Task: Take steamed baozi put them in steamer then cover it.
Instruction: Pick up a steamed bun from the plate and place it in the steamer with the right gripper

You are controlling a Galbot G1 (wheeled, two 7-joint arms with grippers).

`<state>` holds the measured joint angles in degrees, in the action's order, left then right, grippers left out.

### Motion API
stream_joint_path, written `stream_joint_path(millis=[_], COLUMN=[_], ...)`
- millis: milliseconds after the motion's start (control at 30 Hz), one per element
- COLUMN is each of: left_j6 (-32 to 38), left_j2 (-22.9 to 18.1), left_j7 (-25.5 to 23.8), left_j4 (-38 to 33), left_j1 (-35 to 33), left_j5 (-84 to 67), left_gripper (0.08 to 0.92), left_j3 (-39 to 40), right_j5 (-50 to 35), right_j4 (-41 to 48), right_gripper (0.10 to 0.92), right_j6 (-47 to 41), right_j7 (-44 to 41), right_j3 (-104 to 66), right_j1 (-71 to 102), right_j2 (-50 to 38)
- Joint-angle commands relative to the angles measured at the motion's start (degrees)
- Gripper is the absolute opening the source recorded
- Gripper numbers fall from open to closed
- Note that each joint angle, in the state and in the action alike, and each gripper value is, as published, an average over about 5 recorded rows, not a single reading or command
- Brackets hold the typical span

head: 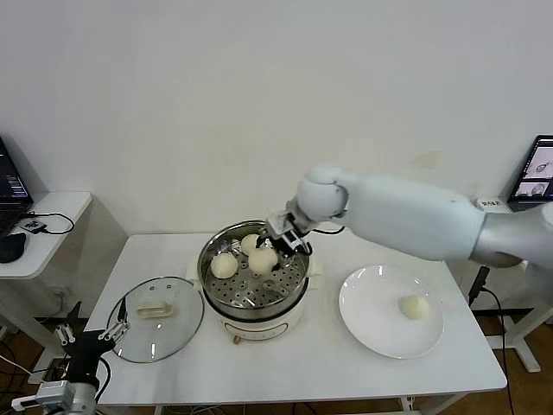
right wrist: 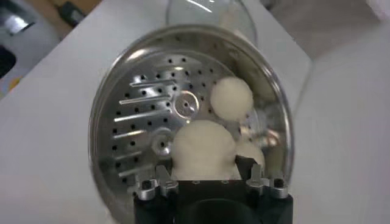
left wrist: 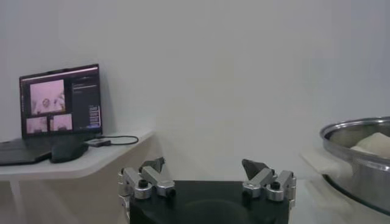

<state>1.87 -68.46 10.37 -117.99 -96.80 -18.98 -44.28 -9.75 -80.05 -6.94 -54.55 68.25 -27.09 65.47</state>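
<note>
head view | steamer: three baozi | plate: one

We can read no text, label, brand, number or sign anywhere. The laptop on the side desk in the left wrist view shows a dark window with small picture panes and rows of lettering, but the lines are too small for us to make out. The screen at the right edge of the head view shows only a small picture, with nothing we can read on it. We find no readable marking on the steamer, its white base or the glass lid.
</note>
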Motion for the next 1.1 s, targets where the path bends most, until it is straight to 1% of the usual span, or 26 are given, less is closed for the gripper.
stream_joint_path(millis=[33,267,767,833,967,1100], left_j6=[0.07,0.38,0.93,0.92,0.9,0.88], left_j2=[-0.22,-0.74,-0.95,-0.92,-0.89,-0.73], left_j7=[0.0,0.07,0.16,0.16,0.15,0.13], left_j4=[-0.02,0.25,0.66,0.68,0.62,0.58], left_j1=[0.0,0.04,0.02,0.05,0.11,0.15], left_j5=[0.0,0.07,0.1,0.11,0.11,0.09], left_gripper=[0.823,0.823,0.823,0.823,0.823,0.823], left_j3=[-0.19,-0.01,0.35,0.38,0.35,0.27], right_j5=[7.21,10.44,9.64,9.56,9.25,8.39], right_j4=[3.17,3.96,2.57,2.4,2.31,2.17], right_gripper=[0.66,0.662,0.675,0.707,0.795,0.82], right_j6=[13.59,17.17,18.91,18.79,18.55,17.98], right_j7=[0.03,0.18,-1.17,-0.93,-0.66,-0.54], right_j3=[5.01,5.79,7.45,7.49,7.13,5.68], right_j1=[-0.51,-0.34,-0.18,-0.15,-0.81,-2.54], right_j2=[6.35,8.01,7.98,7.69,6.82,5.17])
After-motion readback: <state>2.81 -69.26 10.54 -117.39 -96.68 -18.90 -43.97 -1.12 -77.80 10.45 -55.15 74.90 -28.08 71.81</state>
